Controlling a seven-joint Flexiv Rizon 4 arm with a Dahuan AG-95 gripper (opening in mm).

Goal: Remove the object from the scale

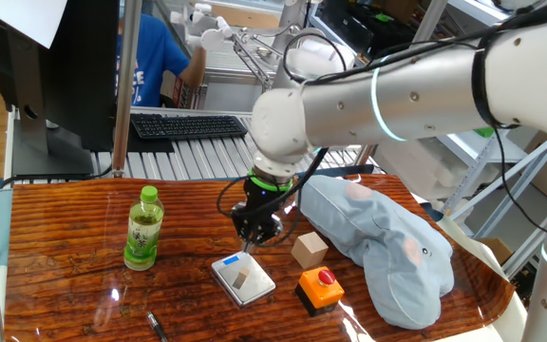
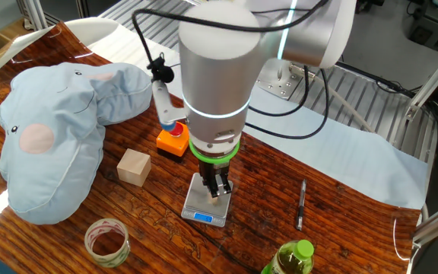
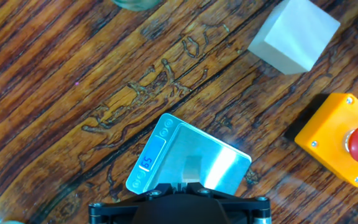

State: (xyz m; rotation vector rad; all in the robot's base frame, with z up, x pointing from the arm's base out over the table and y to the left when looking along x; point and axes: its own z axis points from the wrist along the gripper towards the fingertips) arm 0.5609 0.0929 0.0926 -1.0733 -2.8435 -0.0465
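— Hand view first: what do we see under the hand?

— We see the scale (image 3: 188, 163) lying flat on the wooden tabletop (image 3: 73, 81), its light-blue display strip lit at one end. On its metal plate sits the object (image 3: 193, 168), a tiny pale block near the middle of the plate. The dark housing along the bottom edge hides the near end of the scale, and no fingers show.

— And from the two fixed views?

— In one fixed view we see the hand (image 1: 257, 228) hanging above the scale (image 1: 243, 277), toward its display end, apart from it. The object (image 1: 241, 279) stands free on the plate. In the other fixed view the hand (image 2: 218, 189) is right over the scale (image 2: 206, 205) and covers part of the plate, and we find the object just below the fingertips.

— Is the hand clenched or released?

— We cannot tell; the fingers read as one dark cluster in both fixed views. It grasps nothing that we can see.

— What lies around the scale?

— Just beside it we see the orange box (image 1: 321, 287) with a red button, and near that the larger tan cube (image 1: 309, 249). Beyond those lies a pale blue plush toy (image 1: 383, 252). A green bottle (image 1: 143, 228) stands well apart on the scale's other side, and a roll of tape (image 2: 106, 240) shows in the other fixed view.
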